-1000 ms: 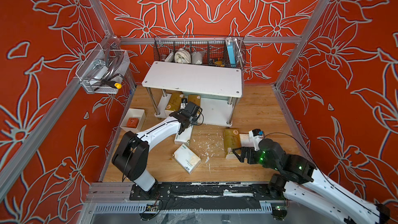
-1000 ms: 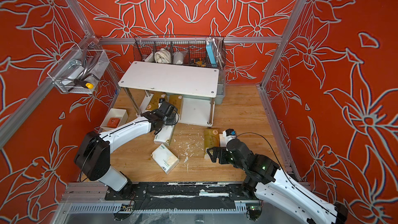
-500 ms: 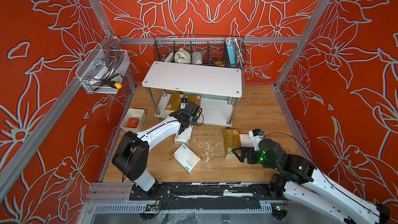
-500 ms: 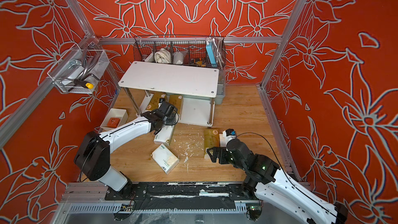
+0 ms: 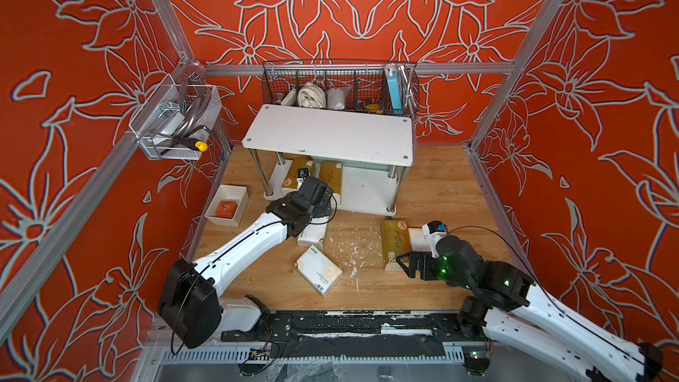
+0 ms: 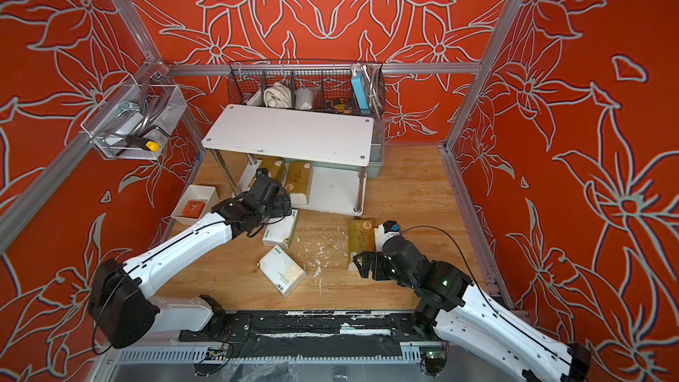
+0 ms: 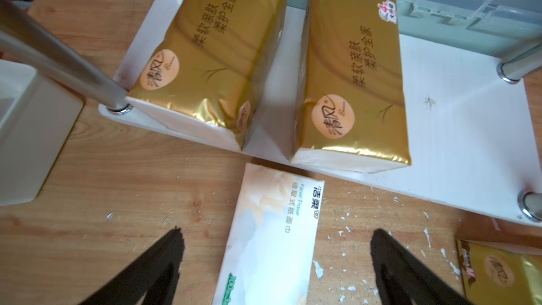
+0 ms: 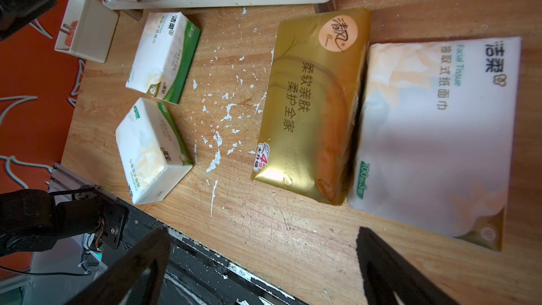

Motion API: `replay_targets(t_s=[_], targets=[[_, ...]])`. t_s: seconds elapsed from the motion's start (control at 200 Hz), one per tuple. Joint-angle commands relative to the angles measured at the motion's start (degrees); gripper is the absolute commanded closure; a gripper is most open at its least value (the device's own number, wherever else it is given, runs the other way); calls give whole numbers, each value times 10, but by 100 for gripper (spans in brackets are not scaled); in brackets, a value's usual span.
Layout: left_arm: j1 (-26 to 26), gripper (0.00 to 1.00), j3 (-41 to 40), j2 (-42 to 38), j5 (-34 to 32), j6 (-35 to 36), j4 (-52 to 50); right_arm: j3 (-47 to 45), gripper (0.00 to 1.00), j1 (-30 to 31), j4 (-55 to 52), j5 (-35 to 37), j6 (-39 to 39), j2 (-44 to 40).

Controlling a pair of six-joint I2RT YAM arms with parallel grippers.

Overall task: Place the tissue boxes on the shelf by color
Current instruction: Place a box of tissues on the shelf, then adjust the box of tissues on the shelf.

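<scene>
My left gripper point(image 7: 275, 234) hangs spread over the white pack point(image 7: 258, 262) at lower centre, right gripper point(image 8: 264, 233) spread too; closing crooked, I risk crumpling its soft wrap.

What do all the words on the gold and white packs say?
"柔软亲肤 柔护全家": the loose gold pack, and two gold packs on the shelf.
"清风": their round labels.
"4": their corner stickers; rest too small.
"洁柔": the white pack beside the loose gold one.
"Facial Tissue": same pack.
"抽取式纸面巾": same pack.
"100": its green tag; rest blurred.
Other white packs: small print unreadable.
</scene>
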Motion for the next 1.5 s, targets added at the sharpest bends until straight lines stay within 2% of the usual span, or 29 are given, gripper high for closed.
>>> replay_targets(t_s=[0.0, 0.135, 0.37, 0.641, 1.021, 1.496], targets=[[12, 1, -23, -24, -44, -11, -23, 4, 1, -2, -9, 12, -3, 2], [55, 1, -41, -33, -51, -23, -22, 8, 1, -2, -3, 7, -6, 8], [146, 1, -51, -12, -16, -19, 8, 11, 1, -2, -2, 6, -9, 13], [204, 1, -40, 33, 27, -1, 44, 10, 1, -2, -1, 4, -11, 24], [209, 1, -18, 73, 71, -11, 63, 11, 1, -2, 0, 6, -11, 28], [209, 1, -9, 97, 81, -10, 72, 10, 1, -2, -6, 12, -11, 23]])
